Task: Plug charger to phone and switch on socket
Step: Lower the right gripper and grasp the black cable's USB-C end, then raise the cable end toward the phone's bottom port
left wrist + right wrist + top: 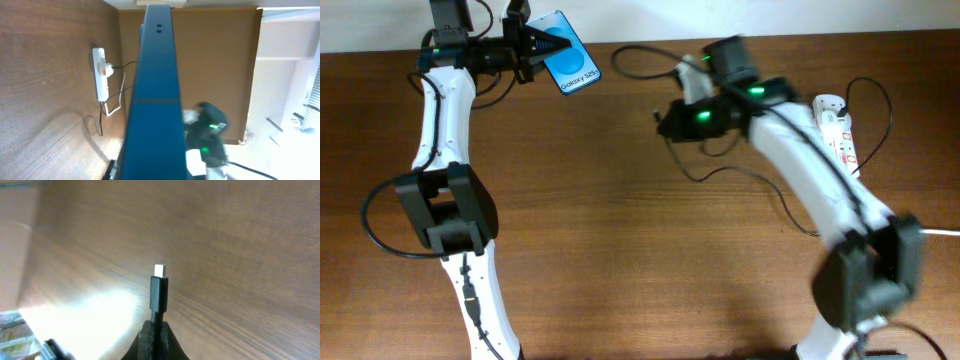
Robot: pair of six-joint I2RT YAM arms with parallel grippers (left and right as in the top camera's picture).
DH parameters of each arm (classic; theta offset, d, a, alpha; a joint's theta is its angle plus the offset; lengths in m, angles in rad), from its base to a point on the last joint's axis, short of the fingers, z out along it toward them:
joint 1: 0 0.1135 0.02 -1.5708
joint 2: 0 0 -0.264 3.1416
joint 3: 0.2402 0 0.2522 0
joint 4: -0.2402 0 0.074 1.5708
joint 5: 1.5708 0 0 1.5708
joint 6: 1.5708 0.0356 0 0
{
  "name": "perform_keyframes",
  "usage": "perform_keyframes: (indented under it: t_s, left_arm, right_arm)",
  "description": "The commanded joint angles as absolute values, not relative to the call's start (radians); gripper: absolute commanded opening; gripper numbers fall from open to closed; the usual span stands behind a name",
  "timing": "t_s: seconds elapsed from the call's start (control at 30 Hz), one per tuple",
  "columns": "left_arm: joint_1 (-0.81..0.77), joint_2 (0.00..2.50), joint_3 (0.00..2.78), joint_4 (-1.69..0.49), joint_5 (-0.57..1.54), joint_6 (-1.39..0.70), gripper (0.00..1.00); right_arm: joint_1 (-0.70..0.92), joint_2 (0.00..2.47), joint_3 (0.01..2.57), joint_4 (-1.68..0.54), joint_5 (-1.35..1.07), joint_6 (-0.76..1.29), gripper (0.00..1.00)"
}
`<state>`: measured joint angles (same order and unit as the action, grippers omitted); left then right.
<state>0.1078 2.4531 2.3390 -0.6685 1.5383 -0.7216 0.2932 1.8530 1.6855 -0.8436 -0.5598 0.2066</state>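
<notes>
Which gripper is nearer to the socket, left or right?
Right. The right gripper, shut on the charger, is apart from the socket, toward the table's middle; the left gripper holds the phone much farther away.

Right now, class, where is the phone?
Overhead view: the phone is held in the left tool at the far left of the table, across from the socket.

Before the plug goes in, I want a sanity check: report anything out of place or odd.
Nothing looks damaged or spilled. The phone is off the table, tilted in the left gripper's fingers at the far edge, and the charger tip stands clamped in the right gripper. Its cable lies in loose loops near the socket.
</notes>
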Motion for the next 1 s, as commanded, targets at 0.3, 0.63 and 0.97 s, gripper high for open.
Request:
perform_keyframes:
  t_s: [0.3,0.63,0.97]
  left_arm:
    - [-0.013,2.423,2.344,-0.687,1.575,-0.656,0.0]
    - [-0.148,2.423,2.344,-0.686,1.571,-0.635,0.0]
    - [-0.149,2.423,2.344,-0.686,1.544,-0.643,0.0]
  right_arm:
    - [0.242,1.334,1.237,-0.706,-0.722,0.215,0.04]
    - [0.242,1.338,1.213,-0.651,-0.707,0.29,0.04]
    - [0.362,1.46,1.213,-0.436,-0.59,0.517,0.04]
